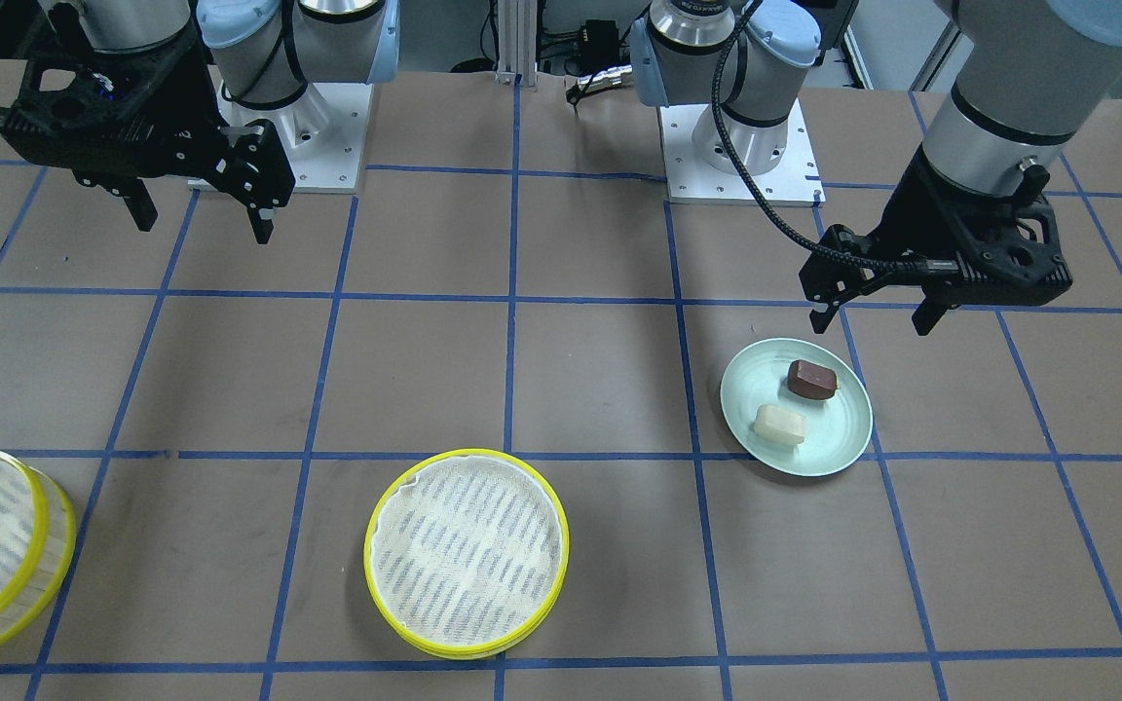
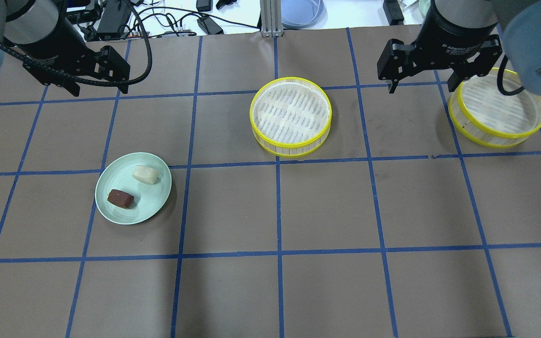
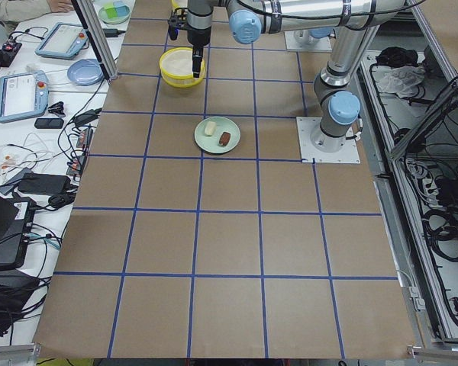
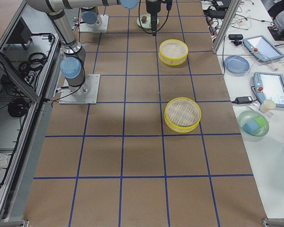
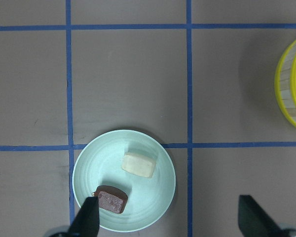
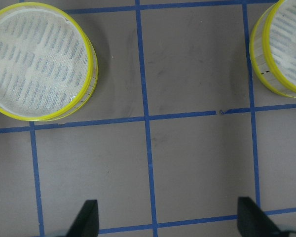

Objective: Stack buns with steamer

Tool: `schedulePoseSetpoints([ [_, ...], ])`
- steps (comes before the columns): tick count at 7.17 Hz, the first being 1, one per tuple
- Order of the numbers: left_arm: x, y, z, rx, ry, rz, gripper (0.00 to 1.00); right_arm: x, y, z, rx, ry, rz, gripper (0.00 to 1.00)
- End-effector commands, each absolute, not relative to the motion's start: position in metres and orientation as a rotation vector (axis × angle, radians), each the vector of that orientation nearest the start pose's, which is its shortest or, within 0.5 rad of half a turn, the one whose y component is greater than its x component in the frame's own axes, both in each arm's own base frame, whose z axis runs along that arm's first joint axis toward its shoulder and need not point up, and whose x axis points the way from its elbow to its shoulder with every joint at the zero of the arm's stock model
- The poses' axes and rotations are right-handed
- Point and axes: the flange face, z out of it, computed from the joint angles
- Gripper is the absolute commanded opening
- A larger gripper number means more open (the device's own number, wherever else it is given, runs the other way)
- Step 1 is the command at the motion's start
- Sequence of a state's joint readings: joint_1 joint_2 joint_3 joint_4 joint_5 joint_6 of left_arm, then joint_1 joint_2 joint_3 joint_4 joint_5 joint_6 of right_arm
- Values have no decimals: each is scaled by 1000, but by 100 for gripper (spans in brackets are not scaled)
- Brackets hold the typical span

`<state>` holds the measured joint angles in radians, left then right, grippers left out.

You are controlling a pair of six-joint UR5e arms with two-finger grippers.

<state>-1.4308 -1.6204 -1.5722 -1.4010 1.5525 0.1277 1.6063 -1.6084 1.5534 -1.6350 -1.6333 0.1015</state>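
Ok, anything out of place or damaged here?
Only minor: on the middle steamer tier the mesh lining looks puckered at one side of the rim. The cream bun and brown bun lie on the plate, nothing spilled.

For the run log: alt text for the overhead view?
A cream bun and a brown bun lie on a green plate at left; the centre tier and right tier stand apart, empty. The left gripper and right gripper hang open near the far edge.
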Motion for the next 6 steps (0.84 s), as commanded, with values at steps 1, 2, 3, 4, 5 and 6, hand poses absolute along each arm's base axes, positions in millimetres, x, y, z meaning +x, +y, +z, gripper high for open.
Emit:
schedulePoseSetpoints([
  [1, -39, -548, 454, -7, 3144, -114, 100, 148, -481, 521, 105, 3157, -187, 100],
  [2, -25, -550, 426, 125, 3151, -50, 100, 147, -485, 519, 91, 3166, -186, 100],
  [3, -1, -549, 387, 157, 3178, 63, 100, 146, -486, 518, 87, 3170, -189, 100],
  [4, 4, -553, 354, 145, 3191, 126, 99, 145, -487, 518, 89, 3172, -189, 100],
  [5, 7, -564, 316, 147, 3193, 141, 97, 146, -486, 517, 87, 3172, -187, 100],
  [6, 4, -567, 292, 147, 3234, 198, 97, 145, -487, 516, 87, 3174, -184, 100],
])
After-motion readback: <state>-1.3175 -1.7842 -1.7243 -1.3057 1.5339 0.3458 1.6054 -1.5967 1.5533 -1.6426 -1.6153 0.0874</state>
